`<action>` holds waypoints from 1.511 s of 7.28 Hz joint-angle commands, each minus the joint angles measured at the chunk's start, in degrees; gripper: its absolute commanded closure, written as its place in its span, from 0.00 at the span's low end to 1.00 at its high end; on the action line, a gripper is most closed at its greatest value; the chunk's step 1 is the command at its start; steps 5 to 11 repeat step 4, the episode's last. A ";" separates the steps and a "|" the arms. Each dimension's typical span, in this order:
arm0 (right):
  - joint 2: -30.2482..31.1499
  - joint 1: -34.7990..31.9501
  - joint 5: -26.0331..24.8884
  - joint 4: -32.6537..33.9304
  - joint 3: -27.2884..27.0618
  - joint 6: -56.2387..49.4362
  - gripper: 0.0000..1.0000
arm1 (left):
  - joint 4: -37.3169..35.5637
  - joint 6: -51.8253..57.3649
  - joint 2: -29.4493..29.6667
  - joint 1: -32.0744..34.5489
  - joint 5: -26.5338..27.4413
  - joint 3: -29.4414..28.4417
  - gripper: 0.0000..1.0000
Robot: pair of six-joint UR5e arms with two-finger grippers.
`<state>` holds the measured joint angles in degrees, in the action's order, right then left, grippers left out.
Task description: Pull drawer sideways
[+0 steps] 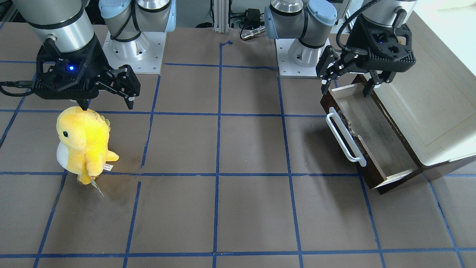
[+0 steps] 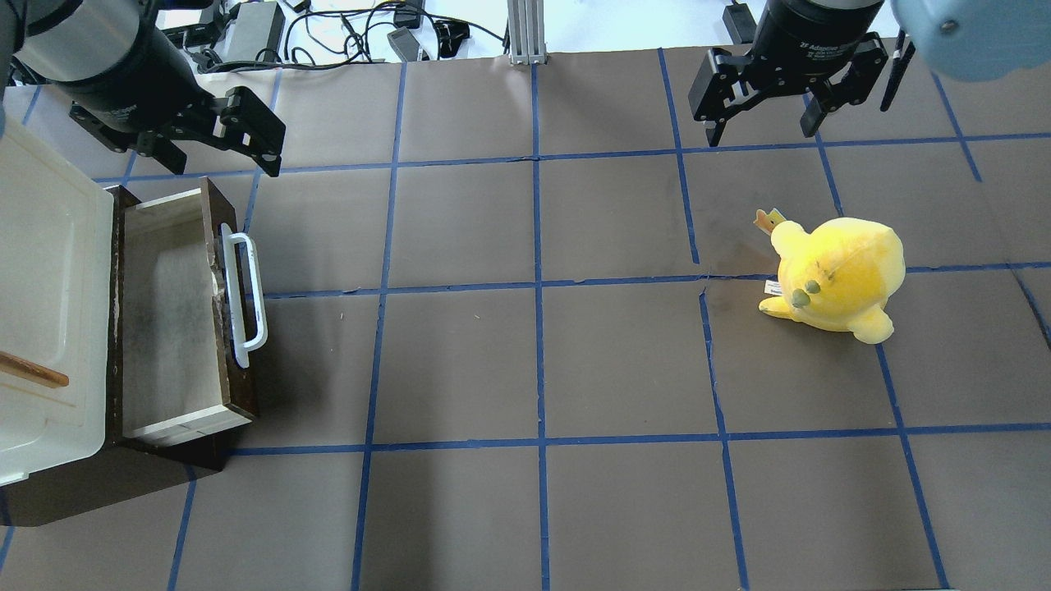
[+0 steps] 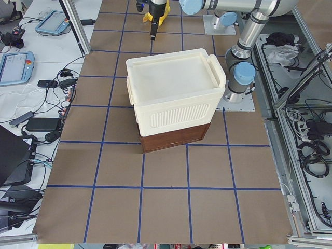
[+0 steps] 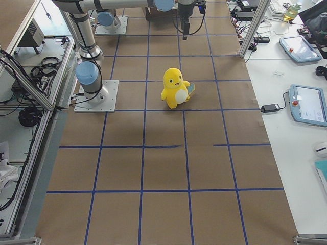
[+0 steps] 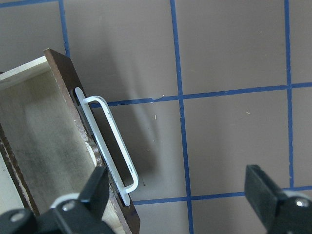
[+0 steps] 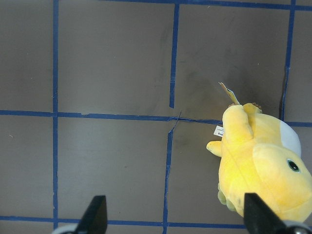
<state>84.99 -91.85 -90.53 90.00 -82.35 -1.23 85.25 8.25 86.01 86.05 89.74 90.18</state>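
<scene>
The drawer [image 1: 372, 126] stands pulled out of the cabinet, with its pale wooden inside showing. Its dark brown front carries a long white bar handle [image 1: 344, 137]. It also shows in the overhead view [image 2: 164, 304] and in the left wrist view [image 5: 44, 136], with the handle [image 5: 109, 141] alongside. My left gripper [image 1: 347, 89] is open and empty, above the drawer's robot-side end, touching nothing. It shows in the overhead view [image 2: 209, 160] and in its own wrist view [image 5: 178, 195]. My right gripper [image 1: 106, 104] is open and empty, far from the drawer.
A cream cabinet box [image 2: 41, 287] sits over the drawer's dark brown base, with a small brown handle [image 2: 33, 371]. A yellow plush toy [image 1: 83, 143] stands on the table below my right gripper [image 6: 174, 214]. Blue tape lines grid the brown table.
</scene>
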 commanded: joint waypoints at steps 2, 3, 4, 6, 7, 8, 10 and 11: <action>0.00 0.00 0.00 0.00 0.00 0.00 0.00 | -0.35 0.72 0.12 -0.88 0.44 -0.89 0.00; 0.00 0.00 0.00 0.00 0.00 0.00 0.00 | -0.61 0.19 0.21 -0.71 0.26 -0.45 0.00; 0.00 0.00 0.00 0.00 0.00 0.00 0.00 | -0.70 0.10 0.21 -0.62 0.17 -0.27 0.00; 0.00 0.00 0.00 0.00 0.00 0.00 0.00 | -0.70 0.10 0.21 -0.62 0.17 -0.27 0.00; 0.00 0.00 0.00 0.00 0.00 0.00 0.00 | -0.70 0.10 0.21 -0.62 0.17 -0.27 0.00; 0.00 0.00 0.00 0.00 0.00 0.00 0.00 | -0.70 0.10 0.21 -0.62 0.17 -0.27 0.00; 0.00 0.00 0.00 0.00 0.00 0.00 0.00 | -0.70 0.10 0.21 -0.62 0.17 -0.27 0.00; 0.00 0.00 0.00 0.00 0.00 0.00 0.00 | -0.70 0.10 0.21 -0.62 0.17 -0.27 0.00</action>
